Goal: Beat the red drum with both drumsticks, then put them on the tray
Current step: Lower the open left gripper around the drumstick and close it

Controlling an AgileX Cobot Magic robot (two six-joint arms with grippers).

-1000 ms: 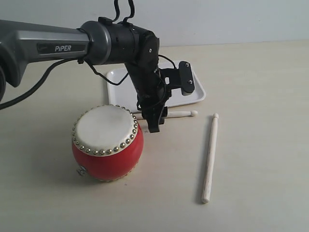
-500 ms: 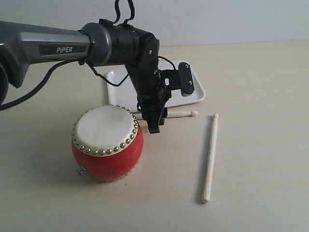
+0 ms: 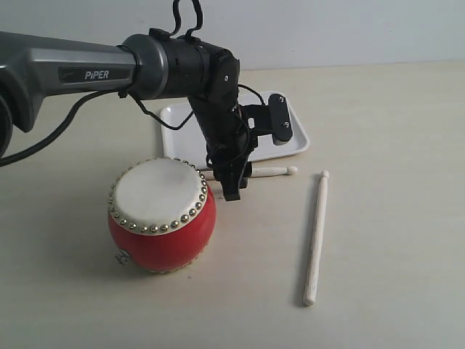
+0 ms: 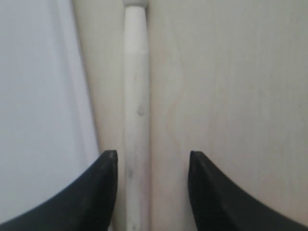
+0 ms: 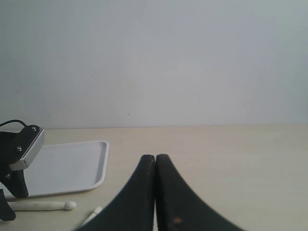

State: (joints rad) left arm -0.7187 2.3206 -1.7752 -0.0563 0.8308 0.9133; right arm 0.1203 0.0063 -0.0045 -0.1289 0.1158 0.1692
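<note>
Opening of the pick-up stage. The left gripper (image 4: 151, 154) hangs fingers-down between the red drum (image 3: 161, 214) and the tray (image 3: 178, 122). Its jaws are spread and empty, straddling the first drumstick (image 3: 273, 171), which lies flat on the table (image 3: 392, 145).

In the exterior view this stick's long axis runs left to right. Its bead tip points right, and its middle is hidden behind the gripper. The left wrist view shows the shaft passing lengthwise through the gap, so the jaws would close squarely across the axis. The shaft sits off-centre, closer to the finger on the tray side, and the tray's rim lies just beside that finger.

The decisive relation: the stick is directly below and between the fingers, so the next move probably calls only for a closing of the jaws — no sideways travel.

The second drumstick (image 3: 316, 236) lies well apart to the right, its axis running roughly toward the camera, bead at the far end. That is the right arm's side. The right gripper (image 5: 155, 161) — outside the exterior view — has its fingers pressed together on nothing.

The drum stands upright, skin uppermost, and nothing is touching it.
</note>
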